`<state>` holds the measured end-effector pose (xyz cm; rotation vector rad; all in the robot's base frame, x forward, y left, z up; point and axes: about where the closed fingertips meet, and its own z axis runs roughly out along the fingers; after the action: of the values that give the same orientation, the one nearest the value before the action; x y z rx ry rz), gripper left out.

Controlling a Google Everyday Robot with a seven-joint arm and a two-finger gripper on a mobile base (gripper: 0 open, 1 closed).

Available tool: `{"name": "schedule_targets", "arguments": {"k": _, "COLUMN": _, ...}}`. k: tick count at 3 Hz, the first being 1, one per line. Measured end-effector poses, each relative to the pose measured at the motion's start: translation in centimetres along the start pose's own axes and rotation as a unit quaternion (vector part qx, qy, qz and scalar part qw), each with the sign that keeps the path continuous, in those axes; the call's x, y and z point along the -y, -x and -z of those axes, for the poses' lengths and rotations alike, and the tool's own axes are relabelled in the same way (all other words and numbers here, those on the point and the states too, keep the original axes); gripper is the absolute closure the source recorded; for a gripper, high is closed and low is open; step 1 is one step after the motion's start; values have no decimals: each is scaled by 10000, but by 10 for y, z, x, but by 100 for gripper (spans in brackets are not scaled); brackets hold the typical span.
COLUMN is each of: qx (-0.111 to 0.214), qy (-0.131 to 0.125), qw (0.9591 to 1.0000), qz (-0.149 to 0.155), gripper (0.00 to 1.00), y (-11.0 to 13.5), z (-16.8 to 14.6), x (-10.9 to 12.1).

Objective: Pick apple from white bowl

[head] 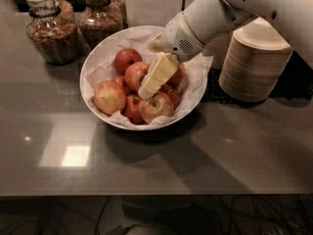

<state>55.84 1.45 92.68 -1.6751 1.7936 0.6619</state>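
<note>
Centrally on the bench (220, 151), the white bowl (85, 82) holds the apple (157, 107) near its 6 o'clock rim. Just at the apple's 11 o'clock, the pincer (145, 91) dips among the fruit; whether it grips anything I cannot tell. The arm (210, 18) slants in from 2 o'clock.

Arm (205, 18) from upper right; end effector (146, 90) mid-frame, seemingly tilted down-left.
</note>
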Motion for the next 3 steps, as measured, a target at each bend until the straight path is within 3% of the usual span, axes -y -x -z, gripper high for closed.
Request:
{"name": "schedule_targets", "arguments": {"k": 1, "qx": -58, "qy": 73, "qw": 10000, "qz": -15, "gripper": 29, "y": 0, "z": -9, "x": 0}}
{"name": "schedule_targets", "arguments": {"k": 3, "qx": -128, "qy": 33, "qw": 9999, "qz": -101, "gripper": 27, "y": -9, "z": -11, "x": 0}}
